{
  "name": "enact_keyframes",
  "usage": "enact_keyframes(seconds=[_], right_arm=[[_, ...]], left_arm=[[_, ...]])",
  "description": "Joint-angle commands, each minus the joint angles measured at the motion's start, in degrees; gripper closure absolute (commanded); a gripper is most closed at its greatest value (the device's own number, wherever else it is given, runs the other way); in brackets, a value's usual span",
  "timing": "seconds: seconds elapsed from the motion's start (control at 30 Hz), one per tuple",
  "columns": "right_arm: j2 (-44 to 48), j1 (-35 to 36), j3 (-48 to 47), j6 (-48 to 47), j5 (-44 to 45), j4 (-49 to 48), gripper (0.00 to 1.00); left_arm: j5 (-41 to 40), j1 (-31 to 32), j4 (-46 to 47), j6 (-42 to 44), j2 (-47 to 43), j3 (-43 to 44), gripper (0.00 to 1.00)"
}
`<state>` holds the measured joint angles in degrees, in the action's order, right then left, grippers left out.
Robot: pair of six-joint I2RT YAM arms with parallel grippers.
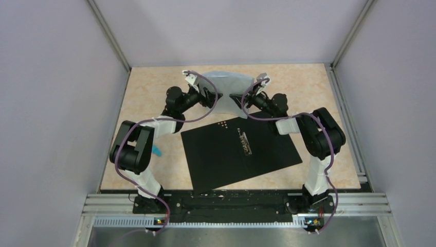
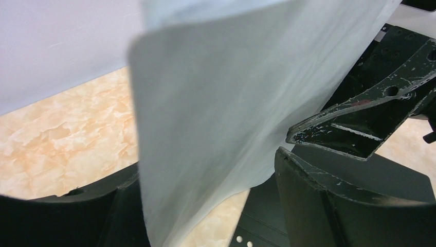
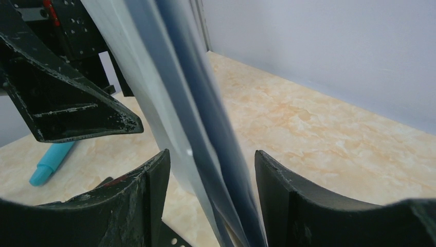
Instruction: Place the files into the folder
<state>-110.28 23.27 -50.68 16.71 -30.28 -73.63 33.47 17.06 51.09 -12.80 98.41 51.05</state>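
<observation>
The folder (image 1: 236, 149) lies open on the table, black inside up, with its metal clip (image 1: 245, 140) along the middle. Just beyond its far edge the files (image 1: 229, 85), thin white sheets, stand up in a curve between both grippers. My left gripper (image 1: 207, 94) is open. In its wrist view the files (image 2: 216, 103) pass through the wide gap of the left gripper (image 2: 205, 170), and the folder's corner (image 2: 262, 229) shows below. My right gripper (image 1: 248, 99) is open too. The files (image 3: 195, 118) run edge-on between the fingers of the right gripper (image 3: 211, 164), with a gap on each side.
A light blue marker (image 1: 156, 151) lies on the table left of the folder, also seen as the marker (image 3: 50, 162) in the right wrist view. Grey walls and metal rails (image 1: 110, 36) enclose the beige tabletop (image 1: 303, 87).
</observation>
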Motion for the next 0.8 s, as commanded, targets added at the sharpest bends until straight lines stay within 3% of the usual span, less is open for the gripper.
enact_keyframes(seconds=[0.0, 0.27, 0.77], right_arm=[[4.0, 0.6, 0.0, -0.7, -1.2, -1.7, 0.39], [2.8, 0.8, -0.4, 1.5, -2.8, -3.1, 0.39], [0.7, 1.3, 0.0, 2.8, -2.9, -5.8, 0.44]], left_arm=[[-0.1, 0.6, 4.6, -1.9, 1.1, 2.8, 0.23], [-3.6, 0.6, 3.7, -1.7, 1.1, 3.0, 0.22], [-0.8, -2.6, 0.6, -0.1, -1.0, 3.5, 0.20]])
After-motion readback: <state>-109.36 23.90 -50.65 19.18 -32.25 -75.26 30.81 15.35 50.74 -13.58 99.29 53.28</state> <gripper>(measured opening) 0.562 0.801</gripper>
